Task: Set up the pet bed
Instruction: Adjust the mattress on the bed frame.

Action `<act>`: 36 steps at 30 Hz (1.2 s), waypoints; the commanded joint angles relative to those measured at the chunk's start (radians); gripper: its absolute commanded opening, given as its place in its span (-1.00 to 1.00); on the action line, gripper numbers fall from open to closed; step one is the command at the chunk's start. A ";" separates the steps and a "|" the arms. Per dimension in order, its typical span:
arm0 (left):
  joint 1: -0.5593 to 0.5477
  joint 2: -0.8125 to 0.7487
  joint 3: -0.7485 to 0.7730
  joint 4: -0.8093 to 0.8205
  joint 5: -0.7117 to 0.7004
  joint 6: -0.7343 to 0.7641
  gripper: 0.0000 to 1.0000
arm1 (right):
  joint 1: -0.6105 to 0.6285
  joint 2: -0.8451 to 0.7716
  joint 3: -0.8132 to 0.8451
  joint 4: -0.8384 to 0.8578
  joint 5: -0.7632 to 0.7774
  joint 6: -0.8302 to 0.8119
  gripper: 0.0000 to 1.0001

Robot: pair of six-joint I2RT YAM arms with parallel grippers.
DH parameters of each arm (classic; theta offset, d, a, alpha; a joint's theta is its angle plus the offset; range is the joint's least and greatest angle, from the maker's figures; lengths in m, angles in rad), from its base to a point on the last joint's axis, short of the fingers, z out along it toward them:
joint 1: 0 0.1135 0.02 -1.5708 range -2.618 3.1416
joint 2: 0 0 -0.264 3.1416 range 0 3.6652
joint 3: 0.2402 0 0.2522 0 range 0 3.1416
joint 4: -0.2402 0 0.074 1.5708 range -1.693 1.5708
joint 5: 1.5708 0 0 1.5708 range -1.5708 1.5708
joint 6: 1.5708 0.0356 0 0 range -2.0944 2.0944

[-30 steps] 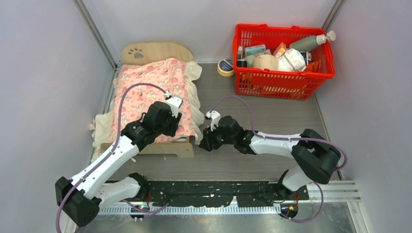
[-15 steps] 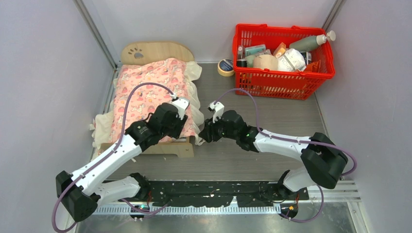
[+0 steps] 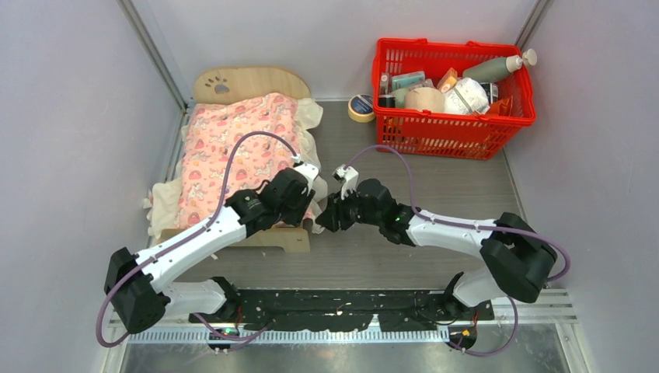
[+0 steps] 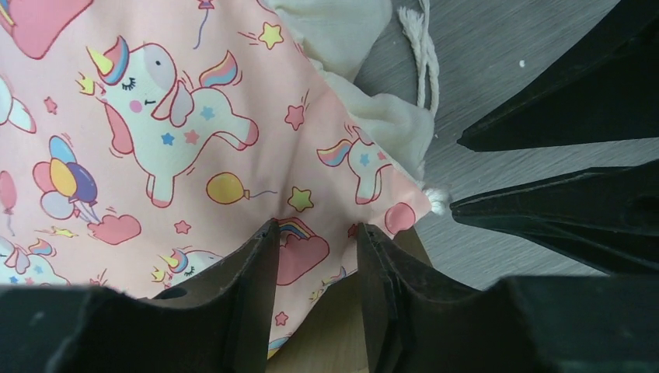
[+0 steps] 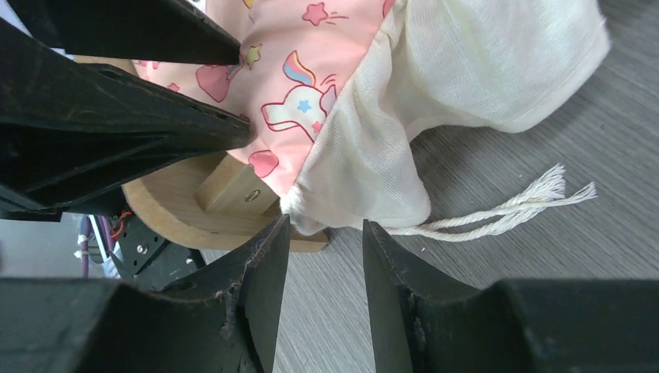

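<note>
The pet bed [image 3: 249,81] stands at 10 o'clock on the surface [image 3: 420,186], its paw-print headboard towards 12 o'clock. A pink unicorn blanket [image 3: 233,148] with a cream frill [image 5: 466,62] covers it. Both arms meet at the bed's foot corner, at its 5 o'clock. The left end effector [image 4: 315,233] is open over the blanket corner. The right end effector [image 5: 322,225] is open too, with the frill's tip at its fingertips. A red basket [image 3: 455,124] sits at 1 o'clock.

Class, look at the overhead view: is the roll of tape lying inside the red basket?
No, the tape roll lies outside the red basket, beside its left wall.
</note>
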 commanded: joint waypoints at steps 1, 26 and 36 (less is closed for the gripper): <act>-0.002 0.015 -0.037 0.054 -0.011 -0.033 -0.26 | 0.001 0.067 0.043 0.079 -0.041 0.020 -0.10; -0.002 -0.094 -0.045 0.020 0.011 -0.013 -1.00 | 0.000 0.066 0.118 -0.048 0.381 -0.216 -0.37; -0.002 -0.123 -0.020 0.031 -0.006 -0.033 -1.00 | 0.005 0.044 0.071 -0.052 0.309 -0.129 -0.24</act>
